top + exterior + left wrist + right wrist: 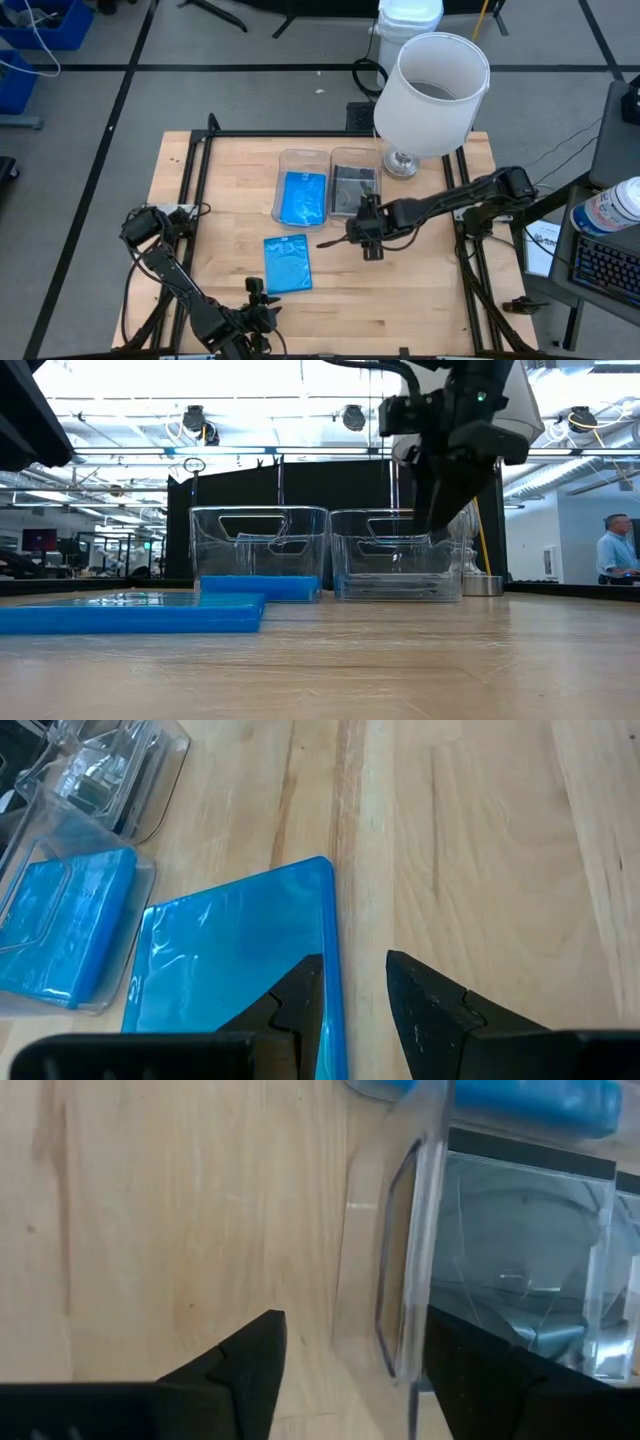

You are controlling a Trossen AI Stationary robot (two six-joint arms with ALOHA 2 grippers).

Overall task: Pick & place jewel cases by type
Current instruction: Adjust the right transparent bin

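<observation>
Above the near rim of the right bin (354, 160), right gripper (369, 240) hangs fingers apart, closing to grip it; left gripper (355, 995), fingers apart, straddles the blue case (287, 263) edge on the worktop (420, 290), lift next.

grey floor (90, 110) marked with dark lines surrounds the wooden table (420, 290). blue crates (40, 25) sit at one corner. black curtain (300, 490) behind the table. bright ceiling lights (200, 385) overhead. a person (615, 555) stands far off.
</observation>
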